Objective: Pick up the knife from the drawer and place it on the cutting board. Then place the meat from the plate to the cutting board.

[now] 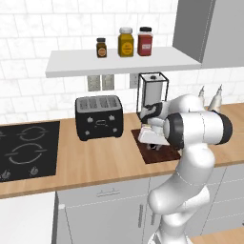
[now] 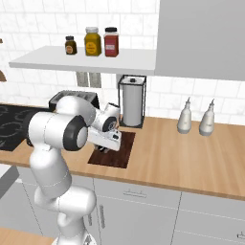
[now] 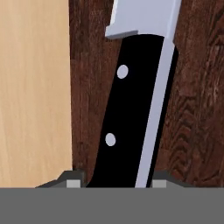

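Over cutting board (image 3: 197, 109), arm bent low, gripping knife (image 3: 131, 109)

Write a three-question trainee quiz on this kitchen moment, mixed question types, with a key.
1. True or false: the knife is clamped in the gripper above the cutting board.
2. Multiple choice: what stands directly behind the board against the wall? A toaster, B paper towel holder, C two white bottles.
3. Fill in: the shelf carries ___ jars.

Key: 1 true; 2 B; 3 three.
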You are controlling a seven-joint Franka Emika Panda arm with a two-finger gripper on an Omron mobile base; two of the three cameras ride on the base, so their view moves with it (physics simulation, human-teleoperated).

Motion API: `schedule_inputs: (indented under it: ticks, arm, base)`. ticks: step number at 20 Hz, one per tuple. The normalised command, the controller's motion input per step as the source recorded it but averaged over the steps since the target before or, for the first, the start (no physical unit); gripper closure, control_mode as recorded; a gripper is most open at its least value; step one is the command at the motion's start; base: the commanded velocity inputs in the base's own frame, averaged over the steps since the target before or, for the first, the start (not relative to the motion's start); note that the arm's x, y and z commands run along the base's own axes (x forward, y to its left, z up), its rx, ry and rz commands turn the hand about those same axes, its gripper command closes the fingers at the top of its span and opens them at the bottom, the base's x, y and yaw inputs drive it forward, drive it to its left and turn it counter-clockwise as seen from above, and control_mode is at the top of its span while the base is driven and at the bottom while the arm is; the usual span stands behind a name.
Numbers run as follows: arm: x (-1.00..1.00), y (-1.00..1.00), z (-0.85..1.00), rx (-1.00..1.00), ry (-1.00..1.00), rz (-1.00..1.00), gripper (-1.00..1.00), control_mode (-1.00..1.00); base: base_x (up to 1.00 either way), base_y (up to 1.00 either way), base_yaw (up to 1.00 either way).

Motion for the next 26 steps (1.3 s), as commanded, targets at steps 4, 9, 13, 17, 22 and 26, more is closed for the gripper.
schedule_inputs:
  ticks: [4, 9, 13, 17, 22, 26]
  arm:
    - [0.18, 0.0, -0.32, 0.0, 0.0, 0.04, 1.0, -1.0]
    - [0.02, 0.01, -0.46, 0.0, 0.0, 0.04, 1.0, -1.0]
    - [0.04, 0.02, -0.34, 0.0, -0.01, 0.03, -1.0, -1.0]
    - [-0.02, 0.0, 0.1, -0.09, -0.11, 0.0, -1.0, -1.0]
    - [-0.37, 0.0, 0.36, -0.01, -0.12, 0.02, -1.0, -1.0]
    - [-0.48, 0.0, 0.63, 0.0, -0.1, 0.02, -1.0, -1.0]
  base:
    - [0.0, 0.0, 0.0]
    - [0.0, 0.0, 0.0]
    - [0.0, 0.0, 0.0]
    - [0.0, 0.0, 0.0]
    - [0.0, 0.0, 0.0]
    - [0.0, 0.0, 0.0]
